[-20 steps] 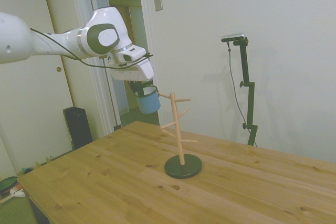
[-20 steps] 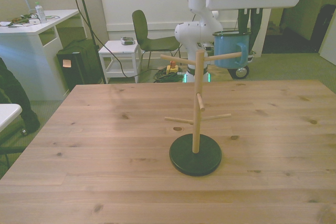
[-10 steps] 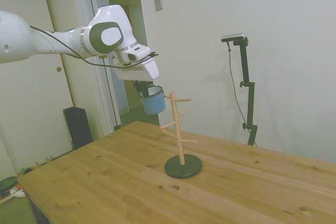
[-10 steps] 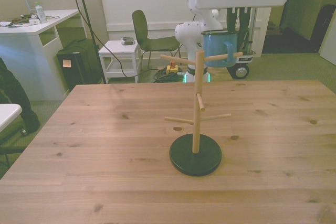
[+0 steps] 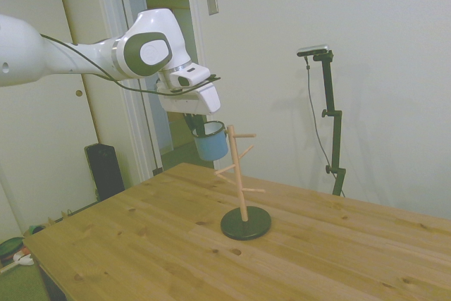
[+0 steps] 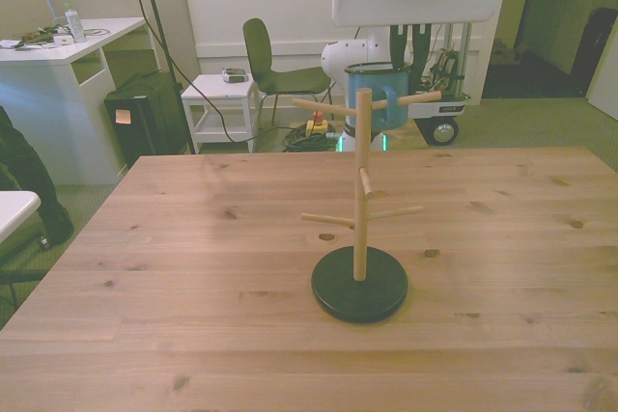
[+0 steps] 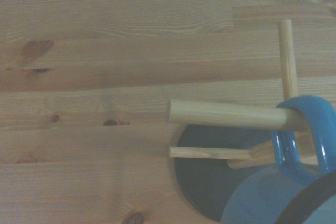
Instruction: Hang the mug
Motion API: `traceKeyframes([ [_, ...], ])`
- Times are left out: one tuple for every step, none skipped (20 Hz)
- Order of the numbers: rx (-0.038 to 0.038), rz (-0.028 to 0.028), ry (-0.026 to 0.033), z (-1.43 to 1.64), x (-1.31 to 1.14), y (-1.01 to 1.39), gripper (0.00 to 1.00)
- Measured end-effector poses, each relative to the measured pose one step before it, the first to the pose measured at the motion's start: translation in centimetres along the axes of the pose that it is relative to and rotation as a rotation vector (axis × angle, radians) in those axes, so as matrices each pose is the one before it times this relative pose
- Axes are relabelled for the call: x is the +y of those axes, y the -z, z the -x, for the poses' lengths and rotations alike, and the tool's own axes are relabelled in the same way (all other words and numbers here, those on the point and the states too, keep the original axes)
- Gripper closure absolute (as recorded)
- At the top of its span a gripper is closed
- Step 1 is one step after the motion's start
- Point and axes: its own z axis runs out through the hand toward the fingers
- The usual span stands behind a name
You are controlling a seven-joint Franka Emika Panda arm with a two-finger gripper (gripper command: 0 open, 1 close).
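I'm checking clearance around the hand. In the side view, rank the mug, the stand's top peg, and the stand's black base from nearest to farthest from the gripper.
1. mug, held at the gripper.
2. top peg, just beside the mug.
3. black base, down on the table.

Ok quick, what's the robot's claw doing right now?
Gripper: shut on the light-blue mug, its handle looped over a peg.

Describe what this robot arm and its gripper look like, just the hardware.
The arm is glossy white with rounded links and a grey oval cap on the wrist joint. A thin black cable runs along it to the wrist. The gripper has a white blocky body with dark fingers below.
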Motion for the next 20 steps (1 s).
traceKeyframes([
  [-0.00190,-0.00244,-0.00266,-0.036,0.042,0.030,0.00],
  [-0.00090,-0.00202,-0.00244,-0.047,0.057,0.054,0.00],
  [0.00004,-0.00148,-0.00215,-0.052,0.067,0.069,0.00],
  [0.00084,-0.00098,-0.00173,-0.055,0.074,0.080,0.00],
  [0.00107,-0.00089,-0.00136,-0.041,0.068,0.097,0.00],
  [0.00034,-0.00102,-0.00105,-0.015,0.055,0.078,0.00],
  [0.00092,-0.00096,-0.00059,-0.011,0.038,0.089,0.00],
  [0.00041,-0.00033,-0.00013,-0.016,0.029,0.034,0.00],
  [0.00033,-0.00003,-0.00048,-0.028,0.038,0.019,0.00],
  [0.00001,0.00041,-0.00053,-0.038,0.051,-0.011,0.00],
  [-0.00057,0.00067,0.00002,0.016,0.044,-0.027,0.00],
  [-0.00144,0.00120,0.00074,0.111,0.063,-0.047,0.00],
  [-0.00249,0.00172,0.00225,0.246,0.074,-0.072,0.00],
  [-0.00403,0.00197,0.00464,0.404,0.033,-0.091,0.00],
  [-0.00474,0.00088,0.00844,0.725,-0.033,-0.012,0.00],
  [-0.00693,0.00307,0.01216,0.966,-0.081,-0.157,0.00],
  [-0.00654,0.00316,0.01309,1.242,-0.080,-0.161,0.00],
  [-0.00506,0.00217,0.01341,1.361,-0.104,-0.270,0.00],
  [-0.00357,0.00204,0.00600,1.494,-0.030,-0.511,0.00],
  [-0.00517,0.00581,0.00219,1.355,0.166,-0.801,0.00],
])
